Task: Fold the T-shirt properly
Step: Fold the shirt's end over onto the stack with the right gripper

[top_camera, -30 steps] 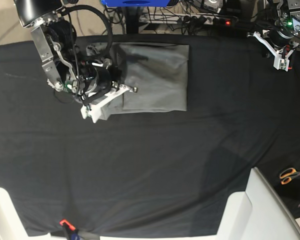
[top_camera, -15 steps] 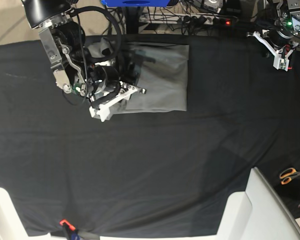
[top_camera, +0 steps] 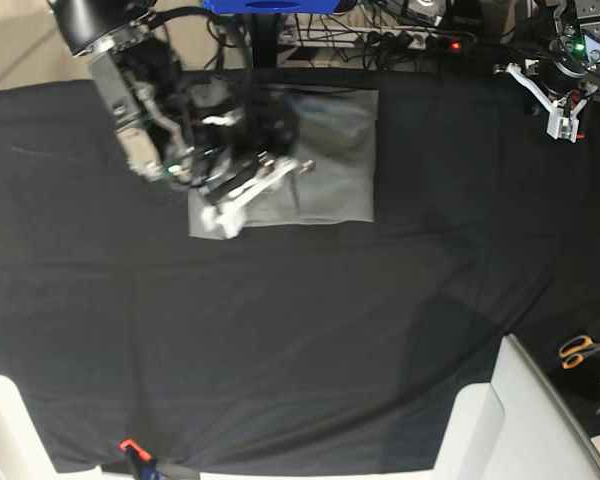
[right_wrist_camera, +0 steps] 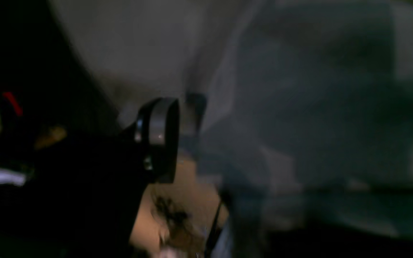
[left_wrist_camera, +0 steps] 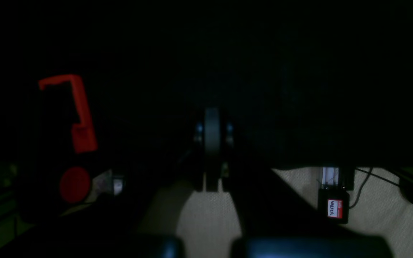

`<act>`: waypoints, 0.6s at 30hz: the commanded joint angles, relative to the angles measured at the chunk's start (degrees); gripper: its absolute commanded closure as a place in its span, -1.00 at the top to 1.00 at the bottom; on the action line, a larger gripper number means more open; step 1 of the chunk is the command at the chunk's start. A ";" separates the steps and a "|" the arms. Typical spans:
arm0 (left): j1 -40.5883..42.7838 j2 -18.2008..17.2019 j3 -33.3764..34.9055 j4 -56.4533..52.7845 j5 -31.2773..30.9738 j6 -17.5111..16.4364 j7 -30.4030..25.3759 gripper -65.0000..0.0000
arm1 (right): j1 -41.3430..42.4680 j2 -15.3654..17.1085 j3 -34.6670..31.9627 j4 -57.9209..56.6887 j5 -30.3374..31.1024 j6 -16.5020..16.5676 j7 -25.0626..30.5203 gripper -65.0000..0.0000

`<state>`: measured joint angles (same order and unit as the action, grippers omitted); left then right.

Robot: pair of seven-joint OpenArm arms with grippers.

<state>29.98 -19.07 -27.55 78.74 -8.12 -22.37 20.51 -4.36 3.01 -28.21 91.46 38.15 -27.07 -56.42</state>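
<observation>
While the shirt [top_camera: 325,160] lies as a grey rectangle in the upper middle of the base view, on the black cloth [top_camera: 300,330], the right gripper [top_camera: 265,185] hangs over its left part, the arm covering that side. From the wrist view the cloth is a grey blur beside one dark finger [right_wrist_camera: 160,138], and I cannot tell whether the jaws are loose or pinching a layer; nothing shows plainly held.

By my guess the folding is far along: the sleeves are tucked away and the bundle looks compact, with the left edge a bit ragged near the arm. So this looks like a final fold or tidy-up of that side.

Over in the upper right corner the left gripper [top_camera: 560,100] is parked off the shirt, clenched on nothing.

Next, I'd say, the right arm needs to either lay its edge flat and square with the rest, or lift clear without dragging the top layer askew.
</observation>
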 commanded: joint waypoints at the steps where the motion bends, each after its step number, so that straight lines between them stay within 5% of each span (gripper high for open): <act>1: 0.22 -0.93 -0.36 0.69 -0.19 0.35 -0.78 -1.00 | 0.80 -0.41 -0.58 0.72 0.84 0.39 0.29 -0.19; 14: 0.22 -0.93 -0.36 0.60 -0.19 0.35 -0.78 -1.00 | 3.44 -0.50 -2.26 -0.25 0.93 0.56 0.29 -0.19; 18: 0.22 -0.93 -0.36 0.60 -0.19 0.35 -0.78 -1.00 | 5.11 -0.85 -4.37 -2.45 0.75 8.39 0.29 -0.19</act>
<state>30.00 -19.09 -27.55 78.67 -8.12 -22.37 20.49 -0.32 2.83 -32.40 88.03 37.78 -18.83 -56.45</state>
